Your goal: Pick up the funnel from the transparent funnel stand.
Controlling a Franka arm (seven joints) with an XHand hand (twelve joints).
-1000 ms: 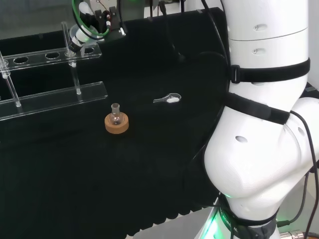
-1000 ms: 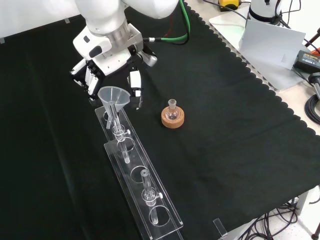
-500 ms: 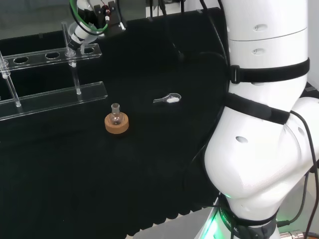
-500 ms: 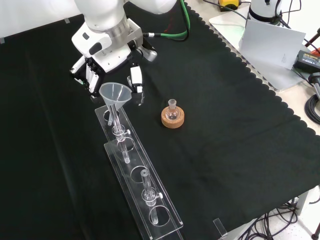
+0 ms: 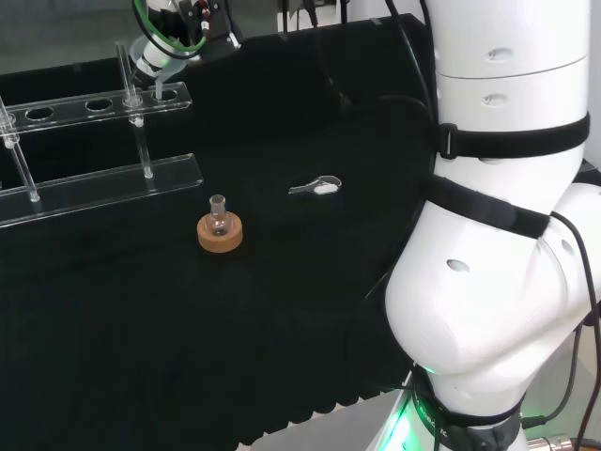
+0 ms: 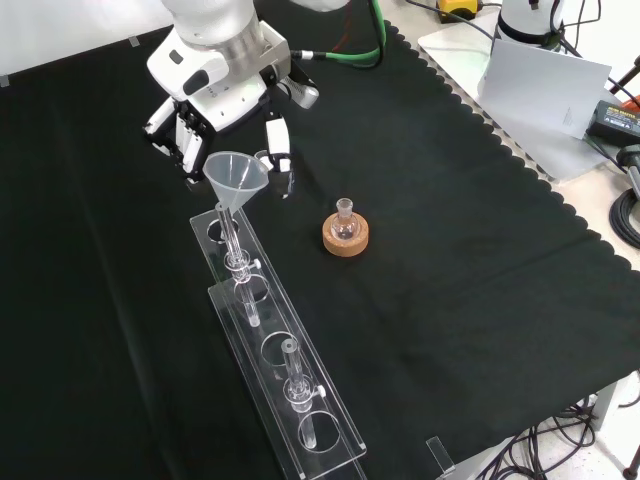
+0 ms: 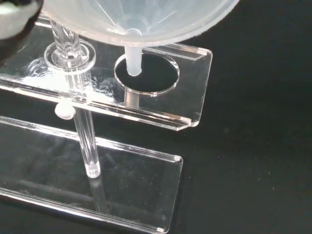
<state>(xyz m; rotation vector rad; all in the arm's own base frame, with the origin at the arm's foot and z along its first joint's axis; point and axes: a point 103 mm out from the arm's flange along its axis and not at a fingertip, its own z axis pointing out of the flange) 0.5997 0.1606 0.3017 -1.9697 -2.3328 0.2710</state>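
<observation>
**Clear plastic on matt black cloth**

You're looking at a translucent, milky plastic funnel (image 7: pixel 141 19), smooth-walled. Your funnel stand (image 7: pixel 190 78) is clear acrylic, glossy, with bright polished edges. Beneath it, the cloth (image 6: pixel 450 250) reads matt black and slightly ribbed. The cork ring (image 6: pixel 346 238) looks rough and tan, and your hand (image 6: pixel 215 100) shows glossy white and black plastic shells.

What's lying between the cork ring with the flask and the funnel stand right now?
Nothing: in the front view, bare black cloth separates the cork ring from the funnel stand. The head view shows the same bare gap.
</observation>
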